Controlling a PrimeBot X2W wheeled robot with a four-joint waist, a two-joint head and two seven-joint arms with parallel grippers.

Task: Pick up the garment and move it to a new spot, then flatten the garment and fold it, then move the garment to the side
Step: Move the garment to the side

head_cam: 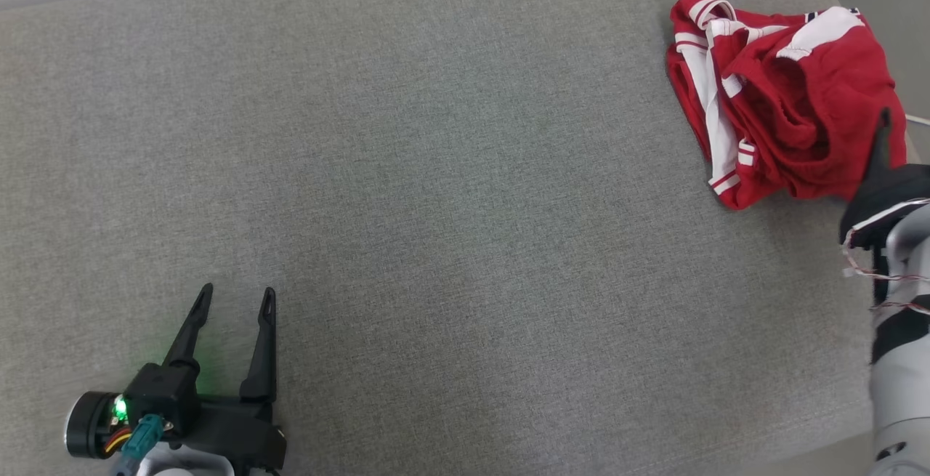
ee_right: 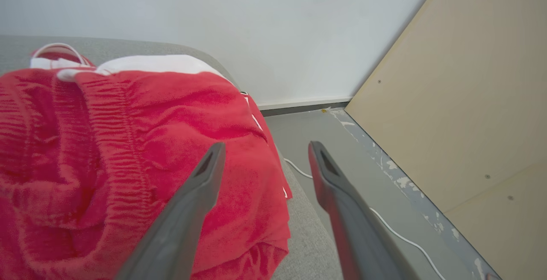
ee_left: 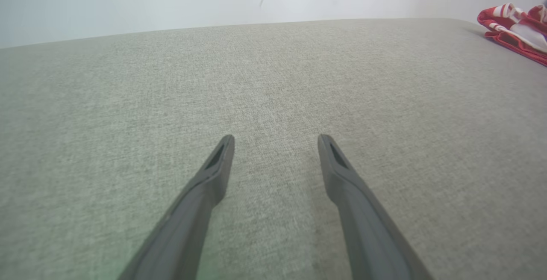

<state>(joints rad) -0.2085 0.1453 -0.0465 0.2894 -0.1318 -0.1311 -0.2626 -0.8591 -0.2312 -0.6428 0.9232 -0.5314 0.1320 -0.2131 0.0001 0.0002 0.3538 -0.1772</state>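
1. Padded grey table (head_cam: 450, 192): broad bare area from centre out to 9 o'clock, ample room for spreading cloth.
2. Red-and-white garment (head_cam: 785, 98): bunched in loose layers at 2 o'clock on the far right corner, reaching the table's right edge.
3. Right gripper (ee_right: 266, 147): fingers spread, gripping nothing, at the garment's near right side.
4. Left gripper (head_cam: 238, 291): fingers spread, empty, at 7 o'clock.

Judgement: the layout fits either a heap awaiting pick-up or a bundle set aside at the end.

Caution: cloth at the edge may slide off.
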